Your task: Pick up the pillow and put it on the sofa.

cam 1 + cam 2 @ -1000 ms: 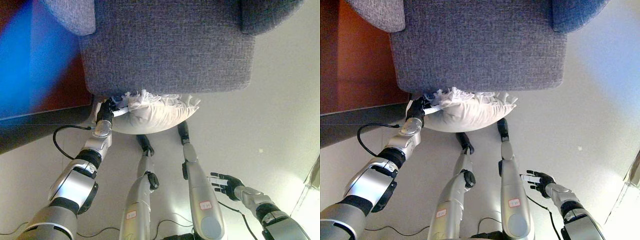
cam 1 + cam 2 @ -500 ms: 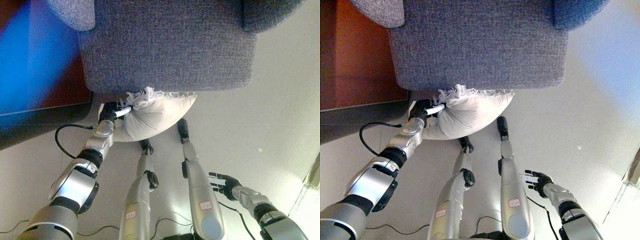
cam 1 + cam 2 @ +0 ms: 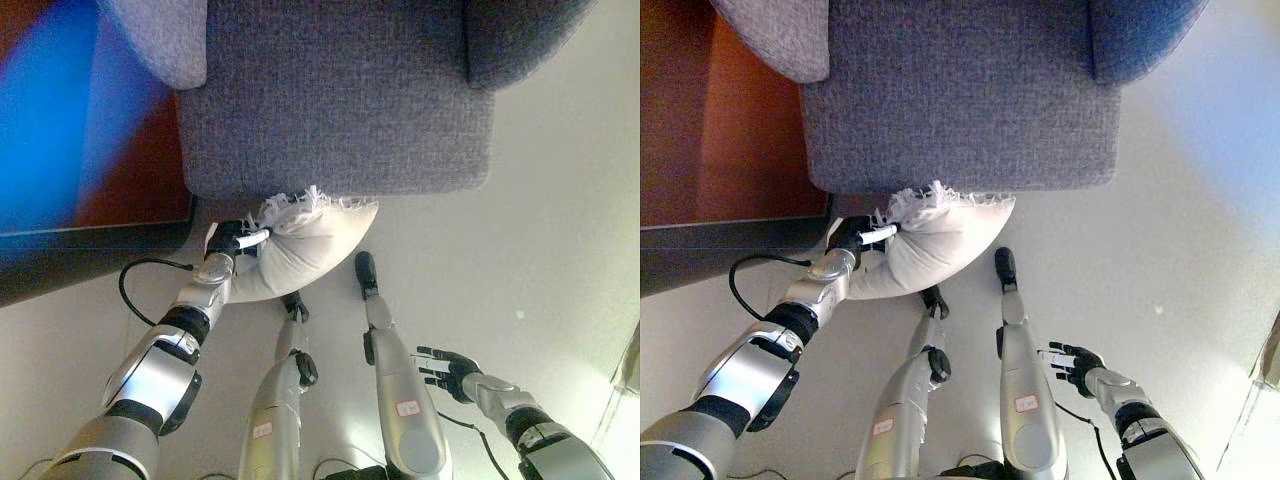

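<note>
A white pillow [image 3: 305, 248] with a frilled edge hangs in front of the grey sofa's [image 3: 335, 95] front face, just below the seat. My left hand [image 3: 232, 241] is shut on the pillow's left edge and holds it off the floor; it also shows in the right eye view [image 3: 852, 236], with the pillow [image 3: 940, 245] beside it. My right hand [image 3: 450, 367] is open and empty, low at the right above the pale floor, and shows in the right eye view [image 3: 1072, 363] too.
The sofa has a grey armrest [image 3: 160, 40] at the upper left and another [image 3: 515, 35] at the upper right. A dark red-brown panel [image 3: 730, 130] and a dark ledge [image 3: 700, 260] stand to the left. Pale floor [image 3: 560, 230] lies to the right.
My left hand has lifted the pillow; it now hangs bunched and tilted, its right end higher. The camera has shifted a little. The right hand has hardly moved.
</note>
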### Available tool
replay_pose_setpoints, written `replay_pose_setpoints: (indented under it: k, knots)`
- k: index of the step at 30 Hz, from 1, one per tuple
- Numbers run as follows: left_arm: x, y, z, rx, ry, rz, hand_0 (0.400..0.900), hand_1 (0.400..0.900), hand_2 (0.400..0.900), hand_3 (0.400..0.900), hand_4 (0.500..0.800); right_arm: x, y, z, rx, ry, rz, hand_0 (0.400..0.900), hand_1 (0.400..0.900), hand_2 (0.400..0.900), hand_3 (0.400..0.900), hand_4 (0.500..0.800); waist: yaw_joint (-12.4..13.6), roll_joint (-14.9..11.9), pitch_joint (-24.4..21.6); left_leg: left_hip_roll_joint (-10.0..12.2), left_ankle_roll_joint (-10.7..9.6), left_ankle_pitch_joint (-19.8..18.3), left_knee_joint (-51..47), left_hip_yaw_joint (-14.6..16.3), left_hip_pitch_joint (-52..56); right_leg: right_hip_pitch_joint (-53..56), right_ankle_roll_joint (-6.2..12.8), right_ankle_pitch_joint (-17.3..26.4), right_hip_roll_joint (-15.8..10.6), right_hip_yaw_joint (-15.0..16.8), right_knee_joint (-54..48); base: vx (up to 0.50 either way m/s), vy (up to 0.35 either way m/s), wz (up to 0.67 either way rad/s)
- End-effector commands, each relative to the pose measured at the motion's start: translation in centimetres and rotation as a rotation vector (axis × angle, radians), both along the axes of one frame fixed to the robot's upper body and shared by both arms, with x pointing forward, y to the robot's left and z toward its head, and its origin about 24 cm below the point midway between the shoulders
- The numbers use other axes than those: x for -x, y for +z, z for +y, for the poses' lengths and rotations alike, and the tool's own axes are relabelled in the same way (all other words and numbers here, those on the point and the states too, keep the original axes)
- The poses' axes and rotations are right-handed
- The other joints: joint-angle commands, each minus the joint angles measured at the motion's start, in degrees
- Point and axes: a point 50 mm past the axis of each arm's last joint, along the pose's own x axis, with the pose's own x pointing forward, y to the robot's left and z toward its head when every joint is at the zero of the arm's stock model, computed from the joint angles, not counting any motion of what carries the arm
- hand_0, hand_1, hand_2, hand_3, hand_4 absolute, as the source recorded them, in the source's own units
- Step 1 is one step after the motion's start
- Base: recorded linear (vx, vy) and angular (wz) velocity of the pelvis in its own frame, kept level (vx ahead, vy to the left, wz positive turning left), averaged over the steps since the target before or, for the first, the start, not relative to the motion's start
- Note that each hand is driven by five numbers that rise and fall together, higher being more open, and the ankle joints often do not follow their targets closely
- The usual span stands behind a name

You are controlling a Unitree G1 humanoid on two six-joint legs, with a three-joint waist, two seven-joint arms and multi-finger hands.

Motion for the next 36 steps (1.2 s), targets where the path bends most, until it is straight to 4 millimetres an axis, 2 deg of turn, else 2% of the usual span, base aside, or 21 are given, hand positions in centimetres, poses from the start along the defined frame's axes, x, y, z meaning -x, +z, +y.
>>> replay_pose_setpoints:
  k: [1, 4, 10, 12, 19, 30, 36]
  knots:
    - [-1.1, 3.2, 1.8, -0.06, 0.009, -0.122, 0.4, 0.4, 0.4, 0.4, 0.5, 2.3, -1.2, -1.0, -0.001, -0.06, 0.085, 0.9, 0.9, 0.9, 0.9, 0.8, 2.18, -1.53, 0.53, 0.97, -8.42, -1.63, 0.19, 3.14, 5.83, 2.49, 4.48, -0.17, 0.7, 0.52, 0.2, 0.04, -0.025, 0.01]
    - [-0.2, 1.6, 1.9, -0.077, -0.031, -0.092, 0.4, 0.4, 0.4, 0.4, 0.5, 2.9, -1.5, -1.2, 0.003, -0.077, 0.102, 0.9, 0.9, 0.9, 0.9, 0.8, 2.44, -1.38, 0.18, 0.59, -8.18, -2.65, 0.2, 2.64, 9.72, 6.13, 4.38, -0.82, 0.57, 0.4, 0.2, 0.06, -0.007, 0.01]
    - [2.3, -1.9, 1.8, -0.104, -0.108, -0.048, 0.4, 0.4, 0.4, 0.4, 0.5, 5.5, -2.5, -2.4, 0.021, -0.125, 0.165, 0.9, 0.9, 0.9, 0.9, 0.8, 3.68, 0.07, -5.13, -0.51, -7.58, -4.64, -0.01, 2.02, 16.11, 12.73, 4.14, -2.76, -0.1, 0.01, -0.22, 0.09, 0.003, 0.05]
    - [2.6, -2.2, 1.9, -0.116, -0.123, -0.044, 0.4, 0.4, 0.4, 0.4, 0.5, 5.9, -2.6, -2.6, 0.022, -0.132, 0.174, 0.9, 0.9, 0.9, 0.9, 0.8, 3.83, 0.3, -5.88, -0.62, -7.47, -4.97, -0.05, 1.95, 17.1, 13.85, 4.13, -3.12, -0.3, -0.22, -0.27, 0.08, 0.005, 0.08]
    - [4.7, -4.3, 1.3, -0.186, -0.247, 0.021, 0.4, 0.4, 0.4, 0.4, 0.5, 9.7, -3.8, -3.6, 0.052, -0.199, 0.285, 0.9, 0.9, 0.9, 0.9, 0.8, 4.55, 3.06, -12.65, -1.54, -6.75, -6.56, -0.26, 1.4, 23.99, 21.72, 3.69, -4.92, -0.99, -2.32, -0.9, 0.13, 0.032, 0.03]
    - [5.6, -3.3, 2.4, -0.31, -0.422, 0.072, 0.4, 0.4, 0.4, 0.4, 0.5, 16.2, -5.0, -4.8, 0.07, -0.291, 0.464, 0.9, 0.9, 0.9, 0.9, 0.8, 4.83, 4.41, -21.37, -2.18, -5.66, -9.22, -0.22, 1.45, 32.03, 30.34, 3.31, -6.49, -0.63, -4.37, -1.71, 0.15, -0.013, 0.02]
    - [4.8, -0.3, 3.4, -0.412, -0.518, 0.05, 0.4, 0.4, 0.4, 0.4, 0.5, 18.0, -5.4, -4.5, 0.049, -0.341, 0.509, 0.9, 0.9, 0.9, 0.9, 0.8, 5.03, 3.66, -23.92, -1.99, -5.17, -10.39, -0.26, 0.98, 35.49, 34.15, 3.19, -7.06, 0.06, -4.55, -2.04, 0.08, -0.046, 0.08]
